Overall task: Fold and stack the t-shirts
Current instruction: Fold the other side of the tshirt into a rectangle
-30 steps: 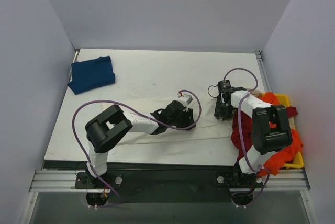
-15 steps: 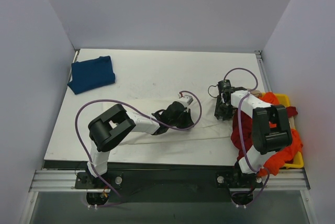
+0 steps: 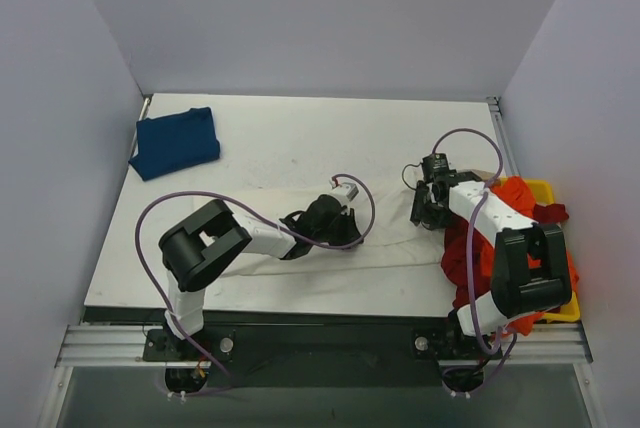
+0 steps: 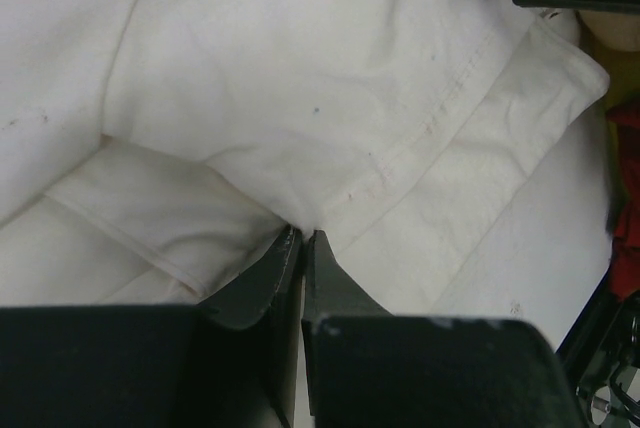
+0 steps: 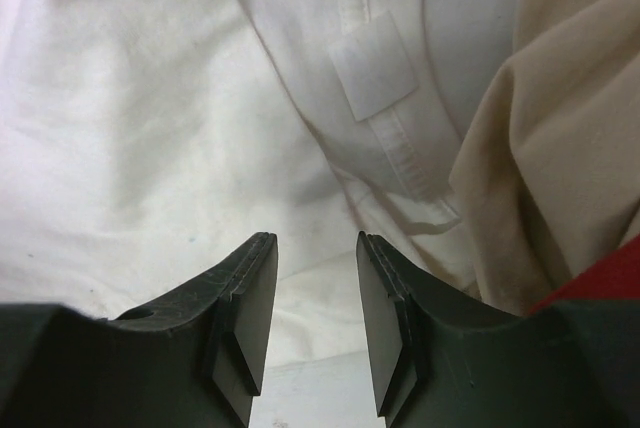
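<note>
The cream t-shirt (image 3: 395, 238), spread on the surface (image 3: 290, 143), is pinched thinly by the left hand (image 4: 302, 238) while the right hand (image 5: 315, 243) is held parted and empty, so the fold could be lost or skewed.

A white bench (image 3: 300, 138) sits boxed in by plain pale grey walls: a back wall (image 3: 320, 18), a left wall (image 3: 50, 148) and a right wall (image 3: 590, 78). An aluminium rail (image 3: 320, 343) runs along the near edge, with a dull grey-green floor (image 3: 320, 403) below. Soft, even light falls from above, casting faint shadows.
</note>
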